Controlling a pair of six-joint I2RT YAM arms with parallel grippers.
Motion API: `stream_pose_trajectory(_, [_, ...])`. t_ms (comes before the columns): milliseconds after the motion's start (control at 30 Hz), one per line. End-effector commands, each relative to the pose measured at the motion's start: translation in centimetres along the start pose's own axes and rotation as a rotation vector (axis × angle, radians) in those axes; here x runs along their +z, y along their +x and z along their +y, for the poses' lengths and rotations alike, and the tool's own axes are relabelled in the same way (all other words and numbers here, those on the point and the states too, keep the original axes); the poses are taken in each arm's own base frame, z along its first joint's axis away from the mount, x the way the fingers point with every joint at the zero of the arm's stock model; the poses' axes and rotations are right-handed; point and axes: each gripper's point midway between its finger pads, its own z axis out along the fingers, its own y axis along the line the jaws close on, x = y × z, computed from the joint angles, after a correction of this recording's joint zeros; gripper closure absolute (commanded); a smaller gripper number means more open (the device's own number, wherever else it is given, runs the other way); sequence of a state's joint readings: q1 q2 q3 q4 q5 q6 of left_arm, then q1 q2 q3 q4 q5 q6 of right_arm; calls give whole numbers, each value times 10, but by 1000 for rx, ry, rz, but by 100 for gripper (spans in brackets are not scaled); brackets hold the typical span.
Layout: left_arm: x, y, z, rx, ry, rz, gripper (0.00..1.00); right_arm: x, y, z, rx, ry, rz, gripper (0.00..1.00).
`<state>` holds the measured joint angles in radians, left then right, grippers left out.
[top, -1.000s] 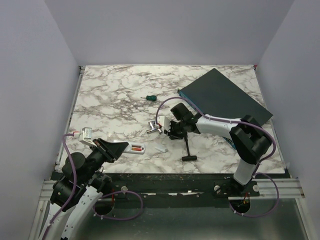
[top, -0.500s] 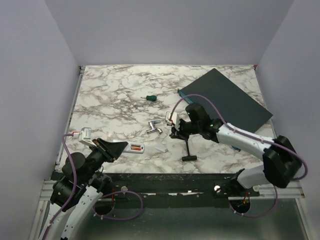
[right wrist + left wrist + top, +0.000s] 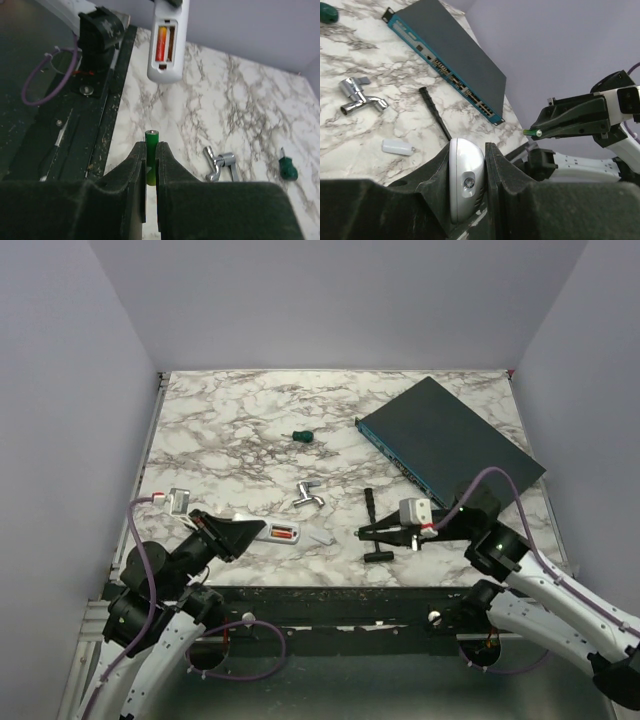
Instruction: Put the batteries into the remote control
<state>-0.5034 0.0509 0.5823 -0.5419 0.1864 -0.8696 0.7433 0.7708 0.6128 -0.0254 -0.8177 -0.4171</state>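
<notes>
My left gripper (image 3: 245, 532) is shut on the rounded end of the white remote control (image 3: 272, 533), holding it high above the table's near left. The remote control (image 3: 167, 40) has its back compartment open. One orange-red battery (image 3: 161, 44) lies in one slot and the slot beside it is dark. My right gripper (image 3: 368, 533) points left toward the remote, a short gap away. It is shut on a green battery (image 3: 151, 150) whose metal end sticks out past the fingertips. In the left wrist view the remote (image 3: 466, 180) sits clamped between the jaws, and the green battery (image 3: 534, 132) shows at the right.
A small white cover piece (image 3: 320, 539) lies between the two grippers. A black T-handled tool (image 3: 370, 502) lies under the right gripper. A silver bent metal piece (image 3: 309, 497), a green-handled screwdriver (image 3: 301, 436) and a large dark teal box (image 3: 450, 440) sit farther back.
The right arm has pulled back from beside the silver metal piece to the near right and now points left with the green battery. The left gripper with the remote has shifted slightly right.
</notes>
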Motion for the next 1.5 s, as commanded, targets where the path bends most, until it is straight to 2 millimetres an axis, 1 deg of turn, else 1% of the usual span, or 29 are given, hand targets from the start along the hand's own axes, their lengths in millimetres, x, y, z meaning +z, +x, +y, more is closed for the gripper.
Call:
stream_pose_trajectory(0, [-3,-10,-54,85,241,21,100,-9,-38,21,-99,-66,-153,99])
stream_pose_trajectory(100, [-3,-9,-67,105,309,47,100,-12,-46,22,-104,-68,-170,99])
stream_pose_trajectory(267, [-4,-5,-85,136,420,79,100,-12,-49,24,-100,-75,-179,99])
stream_pose_trajectory(367, [-7,-4,-92,161,469,79,100,-12,-49,23,-93,-62,-188,99])
stream_pose_trajectory(633, [-14,0,-101,224,546,88,100,-12,-55,18,-36,-25,-228,99])
stream_pose_trajectory(800, [-21,0,-107,265,614,47,100,-11,-56,14,-11,-2,-229,99])
stream_pose_trajectory(933, [-21,0,-107,262,617,46,100,-12,-58,8,17,31,-231,99])
stream_pose_trajectory(967, [-18,-1,-106,254,603,47,100,-12,-58,5,56,52,-236,99])
stream_pose_trajectory(1033, [-9,-2,-97,217,536,63,100,-12,-64,-4,134,101,-255,99])
stream_pose_trajectory(1133, [9,-2,-76,127,393,94,100,-9,-69,-25,351,193,-240,99])
stream_pose_trajectory(1167, [15,-2,-70,102,353,99,100,-7,-70,-30,363,199,-218,99])
stream_pose_trajectory(1200, [19,-2,-66,80,328,104,100,-5,-67,-31,362,194,-195,99])
stream_pose_trajectory(1267, [28,-2,-52,29,251,104,100,-3,-69,-34,333,212,-191,99])
stream_pose_trajectory(1367, [35,-2,-43,-8,196,102,100,-3,-77,-40,301,262,-216,99])
stream_pose_trajectory(1400, [37,-2,-40,-19,182,98,100,-1,-78,-41,298,270,-212,99])
stream_pose_trajectory(1467, [39,-3,-37,-37,165,89,100,8,-79,-37,294,269,-191,99])
